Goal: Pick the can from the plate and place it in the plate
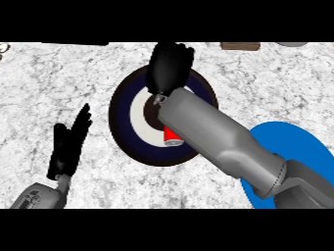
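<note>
Right forearm (220, 142) hiding most of red can (173, 137), dark plate (130, 137) half covered

I see the can (173, 137) lying on the left plate (130, 137), under my right forearm; the other plate (310, 147) sits right (nearer me).

The right arm (220, 142) covers most of the red can (172, 137) and part of the blue plate (307, 147).
</note>
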`<state>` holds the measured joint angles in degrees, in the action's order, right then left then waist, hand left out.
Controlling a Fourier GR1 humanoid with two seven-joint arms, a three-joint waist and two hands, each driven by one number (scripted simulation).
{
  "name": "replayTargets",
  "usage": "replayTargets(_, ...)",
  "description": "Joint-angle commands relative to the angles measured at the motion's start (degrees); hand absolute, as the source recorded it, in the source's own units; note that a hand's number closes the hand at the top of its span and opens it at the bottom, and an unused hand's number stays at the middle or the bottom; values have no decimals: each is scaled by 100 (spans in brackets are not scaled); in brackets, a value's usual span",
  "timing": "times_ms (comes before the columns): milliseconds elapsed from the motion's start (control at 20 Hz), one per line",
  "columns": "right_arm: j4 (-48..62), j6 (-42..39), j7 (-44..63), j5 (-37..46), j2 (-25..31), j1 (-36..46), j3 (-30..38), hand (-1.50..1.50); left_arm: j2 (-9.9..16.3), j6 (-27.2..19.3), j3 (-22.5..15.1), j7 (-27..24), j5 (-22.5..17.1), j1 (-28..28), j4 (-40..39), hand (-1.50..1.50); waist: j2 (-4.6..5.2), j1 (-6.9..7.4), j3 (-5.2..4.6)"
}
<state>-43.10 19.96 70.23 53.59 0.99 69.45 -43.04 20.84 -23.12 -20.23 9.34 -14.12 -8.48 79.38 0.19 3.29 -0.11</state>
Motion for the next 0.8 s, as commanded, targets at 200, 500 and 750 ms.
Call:
replayTargets(200, -50, -32, 665, -1134, -95, -850, 340, 150, -152, -164, -45, -232, 166, 281, 2, 0, 19, -21, 5)
replayTargets(500, -448, 132, 450, -1770, -96, -1015, -103, -150, -106, -24, -3, 18, 194, 260, 181, 0, 2, -71, 8)
replayTargets(750, -822, 1398, -585, -1531, -96, -1038, -37, -150, -115, 40, 153, 15, 177, 169, 107, 0, 0, -144, 12)
